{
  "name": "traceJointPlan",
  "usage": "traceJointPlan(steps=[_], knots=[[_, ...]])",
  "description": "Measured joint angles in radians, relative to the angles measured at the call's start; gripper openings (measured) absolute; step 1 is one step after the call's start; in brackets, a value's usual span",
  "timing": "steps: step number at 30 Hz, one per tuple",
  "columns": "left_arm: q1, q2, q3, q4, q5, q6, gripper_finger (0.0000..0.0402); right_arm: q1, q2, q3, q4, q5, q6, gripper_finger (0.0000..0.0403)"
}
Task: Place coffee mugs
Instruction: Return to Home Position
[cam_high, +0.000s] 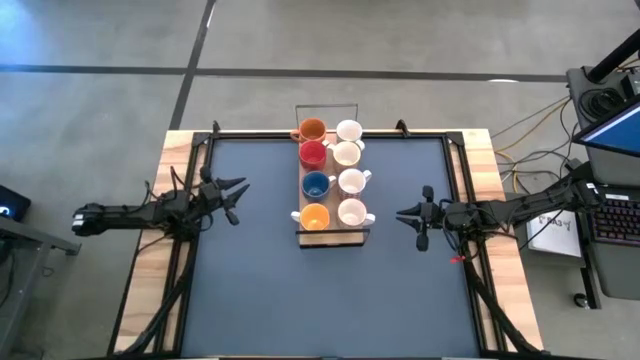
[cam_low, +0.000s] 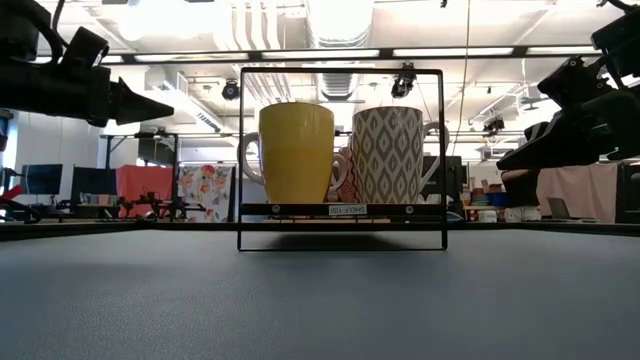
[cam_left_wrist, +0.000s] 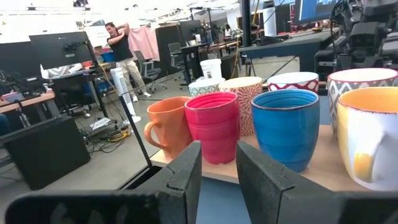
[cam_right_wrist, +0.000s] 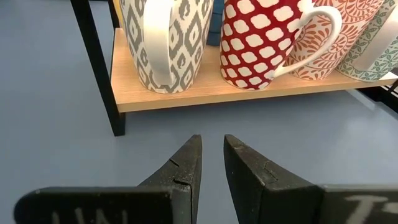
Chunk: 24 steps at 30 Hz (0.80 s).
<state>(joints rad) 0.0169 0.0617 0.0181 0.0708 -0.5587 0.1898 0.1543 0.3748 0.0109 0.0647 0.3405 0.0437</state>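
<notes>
As they hover, both end effectors (cam_high: 240, 201) (cam_high: 408, 215) point at the mugs (cam_high: 332, 172)

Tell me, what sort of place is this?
Probably a robotics lab in an open office: monitors, exposed ceiling ducts, and a left arm and right arm flanking a mug shelf.

The right wrist view's edge cuts off the green-patterned mug (cam_right_wrist: 380, 37).

Grey concrete floor (cam_high: 90, 40) surrounds the table (cam_high: 330, 300); strip lights (cam_low: 310, 54) line the ceiling (cam_low: 200, 25) above desks (cam_left_wrist: 25, 102) and monitors (cam_left_wrist: 59, 53).
</notes>
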Motion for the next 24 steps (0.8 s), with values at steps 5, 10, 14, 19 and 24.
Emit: traceJointPlan(steps=[5, 10, 14, 19, 24], knots=[[0.0, 0.005, 0.0, 0.001, 0.0, 0.0, 0.0083, 0.0, 0.0, 0.0, 0.0, 0.0, 0.0, 0.0059], [0.0, 0.006, 0.0, 0.002, 0.0, 0.0, 0.0083, 0.0, 0.0, 0.0, 0.0, 0.0, 0.0, 0.0059], [0.0, 0.008, 0.001, 0.003, 0.001, 0.0, 0.0083, 0.0, -0.012, 0.0, -0.001, 0.0, 0.0, 0.0059], [0.0, 0.01, 0.001, 0.003, 0.001, 0.0, 0.0083, 0.0, -0.066, 0.0, -0.001, 0.0, 0.0, 0.0059], [0.0, 0.011, 0.001, 0.003, 0.001, 0.0, 0.0083, 0.0, -0.139, 0.0, 0.0, 0.0, 0.0, 0.0059]])
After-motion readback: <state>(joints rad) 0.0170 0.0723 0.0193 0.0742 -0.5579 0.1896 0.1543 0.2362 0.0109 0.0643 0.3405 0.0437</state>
